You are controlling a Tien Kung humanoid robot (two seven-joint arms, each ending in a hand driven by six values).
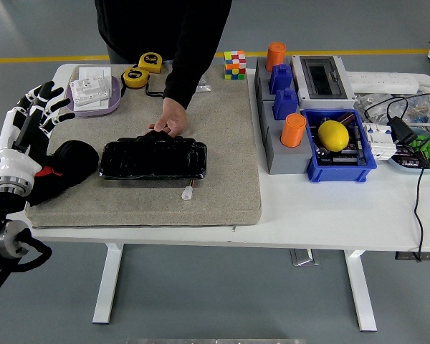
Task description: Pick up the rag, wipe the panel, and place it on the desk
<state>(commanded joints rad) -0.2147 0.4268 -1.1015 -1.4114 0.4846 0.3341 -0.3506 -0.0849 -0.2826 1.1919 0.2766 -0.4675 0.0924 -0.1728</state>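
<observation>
Resting on the tabletop (330,208), a grey mat (222,143) carries the black panel (153,159), long axis three-to-nine, steadied by a person's hand (170,119). At the panel's nine o'clock lies the black rag (66,166). Left hand (30,115), fingers spread and empty, hovers at the rag's eleven o'clock, near it.

Glossy black panel (153,159); matt cloth rag (63,166); rough grey mat (222,143).
</observation>
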